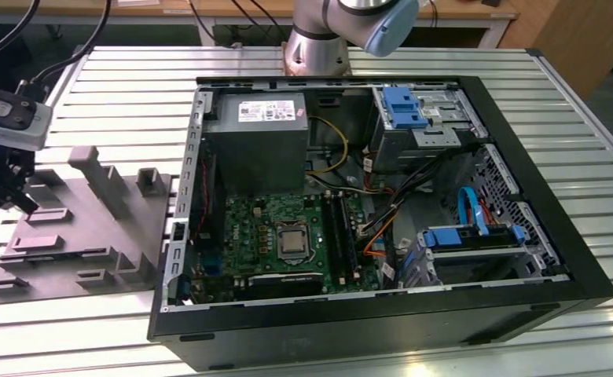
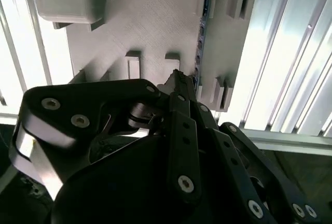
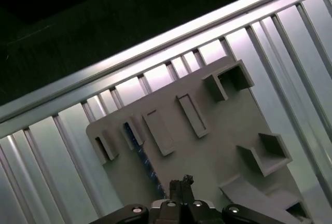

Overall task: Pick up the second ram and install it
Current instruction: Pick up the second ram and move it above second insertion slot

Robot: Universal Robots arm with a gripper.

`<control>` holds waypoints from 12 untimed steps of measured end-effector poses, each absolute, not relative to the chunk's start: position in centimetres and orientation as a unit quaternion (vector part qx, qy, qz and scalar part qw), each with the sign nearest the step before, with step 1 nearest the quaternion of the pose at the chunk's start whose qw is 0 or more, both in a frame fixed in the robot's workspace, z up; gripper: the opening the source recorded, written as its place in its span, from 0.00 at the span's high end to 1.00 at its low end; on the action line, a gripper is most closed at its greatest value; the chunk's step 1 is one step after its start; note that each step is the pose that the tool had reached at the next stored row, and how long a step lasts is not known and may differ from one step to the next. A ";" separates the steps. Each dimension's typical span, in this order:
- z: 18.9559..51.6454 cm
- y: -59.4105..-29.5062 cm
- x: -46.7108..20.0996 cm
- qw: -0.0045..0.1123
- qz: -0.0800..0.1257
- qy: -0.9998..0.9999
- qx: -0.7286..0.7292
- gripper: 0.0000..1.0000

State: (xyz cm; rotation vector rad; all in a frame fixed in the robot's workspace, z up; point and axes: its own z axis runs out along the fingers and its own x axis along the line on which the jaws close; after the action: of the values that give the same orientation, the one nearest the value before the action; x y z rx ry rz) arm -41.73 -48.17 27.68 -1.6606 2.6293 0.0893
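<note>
Hovering over the grey holder point(image 1: 71, 236), out by the table's point(image 1: 128, 86) edge on the exterior view's left, well apart from the open computer case point(image 1: 390, 318). Jaws pressed together by the look of both wrist views, pinching nothing, poised just beside one end of the second ram point(image 2: 201, 37). Standing on its long edge in a narrow slot of the holder, seen as a thin dark line with a row of chips (bluish in the first wrist view).

Judged light, with hardly any weight to fight. Stiff along its length yet very thin, so likely to flex or crack if twisted or levered sideways in the slot. Smooth flat faces, probably a little slippery against hard pads.

Best taken across the thickness, on the upper edge standing proud of the slot and about mid-length, for balance and a straight lift without tilting. Worth keeping clear of the lower edge (buried in the slot, hidden here anyway). Calls for a firm pinch, not a crushing one.
</note>
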 end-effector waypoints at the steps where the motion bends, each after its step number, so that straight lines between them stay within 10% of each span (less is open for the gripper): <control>1: 27.6 -48.2 -41.7 0.015 0.029 0.840 -0.541 0.90; 12: 27.2 -48.2 -41.7 0.012 0.030 0.782 -0.623 0.90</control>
State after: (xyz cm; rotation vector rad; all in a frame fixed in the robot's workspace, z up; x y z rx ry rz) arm -41.73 -48.17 27.23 -1.9419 2.4380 0.0925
